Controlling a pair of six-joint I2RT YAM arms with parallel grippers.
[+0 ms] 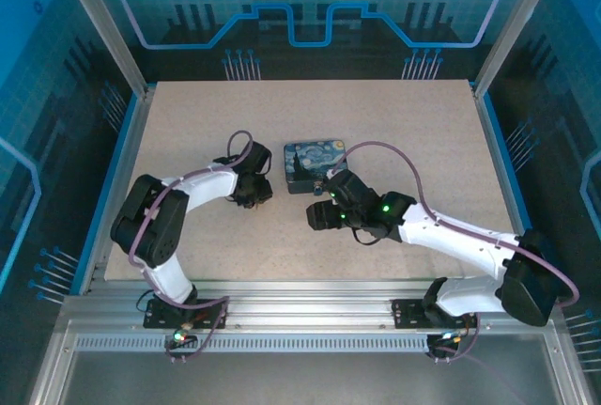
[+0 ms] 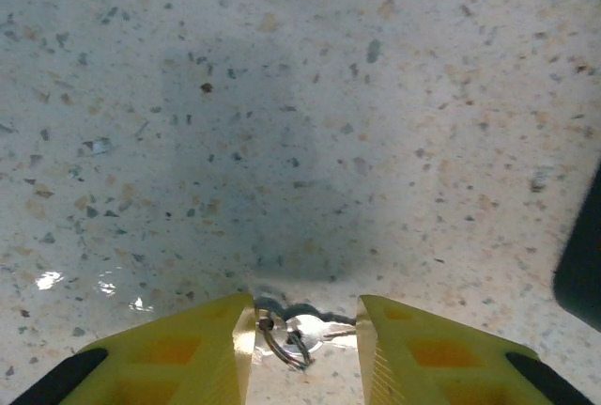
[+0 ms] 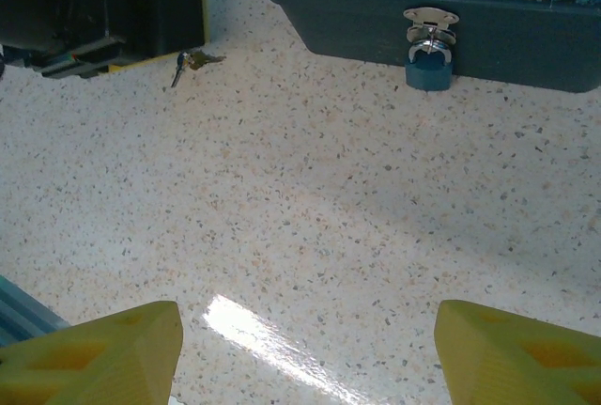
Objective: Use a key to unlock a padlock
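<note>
The key [image 2: 317, 334], small and silvery on a wire ring, lies flat on the speckled table between the yellow fingers of my left gripper [image 2: 305, 316]. The gripper is open and straddles it, with the ring against the left finger. In the right wrist view the key [image 3: 199, 60] lies beside the left gripper's dark body [image 3: 103, 10]. The padlock [image 3: 429, 70], a tiny bluish-grey lock, hangs from a silver hasp on the tin box's front wall. My right gripper [image 3: 310, 330] is wide open over bare table, well short of the padlock. From above, the left gripper [image 1: 254, 193] and right gripper [image 1: 319, 215] flank the box.
The blue-and-yellow painted tin box [image 1: 315, 165] stands mid-table, just beyond both grippers. A dark shape [image 2: 582, 255] cuts into the right edge of the left wrist view. Metal frame posts and blue panels surround the table [image 1: 394, 123], which has open surface at back and sides.
</note>
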